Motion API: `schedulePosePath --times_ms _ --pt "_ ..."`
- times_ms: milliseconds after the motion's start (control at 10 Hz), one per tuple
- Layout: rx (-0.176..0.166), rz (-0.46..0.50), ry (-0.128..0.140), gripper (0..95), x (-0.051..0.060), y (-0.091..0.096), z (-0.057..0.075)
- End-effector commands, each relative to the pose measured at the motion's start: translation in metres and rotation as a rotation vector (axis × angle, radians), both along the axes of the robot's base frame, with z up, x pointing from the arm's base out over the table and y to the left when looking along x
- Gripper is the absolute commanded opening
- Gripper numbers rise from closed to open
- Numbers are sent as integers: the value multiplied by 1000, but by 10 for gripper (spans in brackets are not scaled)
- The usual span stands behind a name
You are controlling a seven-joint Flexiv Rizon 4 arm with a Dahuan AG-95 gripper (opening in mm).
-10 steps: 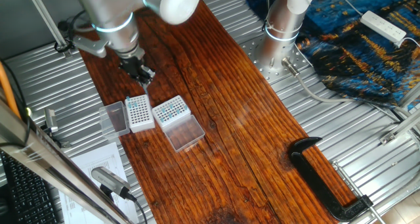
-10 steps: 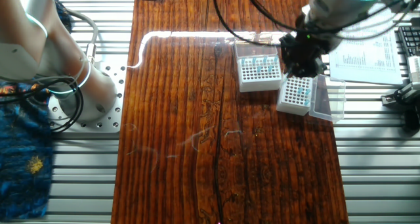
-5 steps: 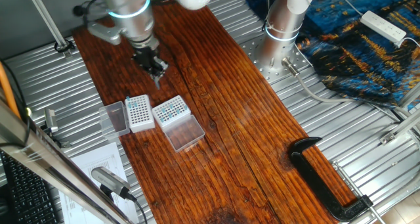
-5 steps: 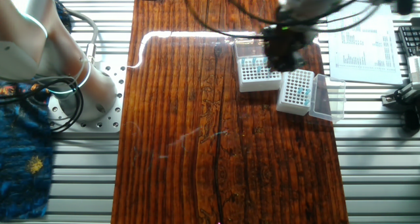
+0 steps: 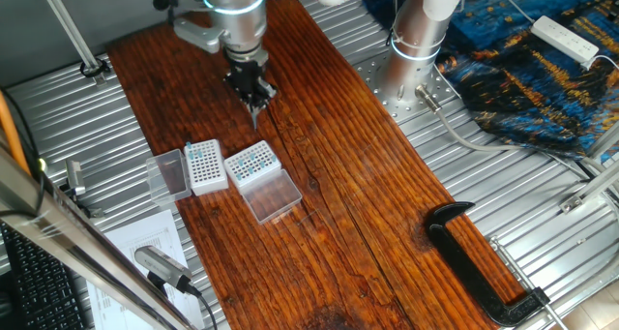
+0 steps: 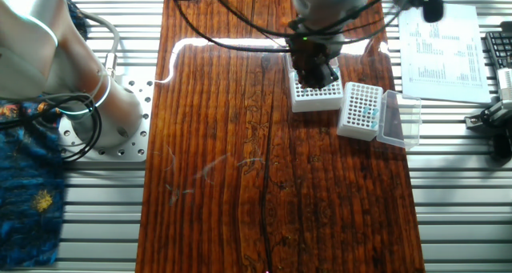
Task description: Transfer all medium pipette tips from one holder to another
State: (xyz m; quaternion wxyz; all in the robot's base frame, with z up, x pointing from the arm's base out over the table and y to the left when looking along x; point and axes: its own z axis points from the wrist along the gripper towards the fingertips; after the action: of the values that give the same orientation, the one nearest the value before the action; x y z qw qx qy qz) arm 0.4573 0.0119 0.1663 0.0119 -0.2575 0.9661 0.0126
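The opaque white-sided holder stands at the left of the wooden board, its smoky lid open beside it. It also shows in the other fixed view. The second white-sided holder sits right of it with its flat lid open; it shows too in the other view. Both grids carry teal medium pipette tips. My gripper hangs in the air with its fingers close together, and a thin tip points down from them. In the other view the gripper is over the second holder.
A black clamp lies at the board's near right. The arm's base stands on the metal table, with a blue cloth and a power strip behind it. Printed paper lies beside the holders.
The gripper has moved from above the left holder across toward the right holder, staying raised. Both holders have stayed where they were.
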Motion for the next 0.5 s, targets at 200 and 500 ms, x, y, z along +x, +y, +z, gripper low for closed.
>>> schedulePosePath --times_ms 200,500 --pt "-8 -22 1 0 10 15 -11" --pt "-25 -13 5 0 12 16 -15"
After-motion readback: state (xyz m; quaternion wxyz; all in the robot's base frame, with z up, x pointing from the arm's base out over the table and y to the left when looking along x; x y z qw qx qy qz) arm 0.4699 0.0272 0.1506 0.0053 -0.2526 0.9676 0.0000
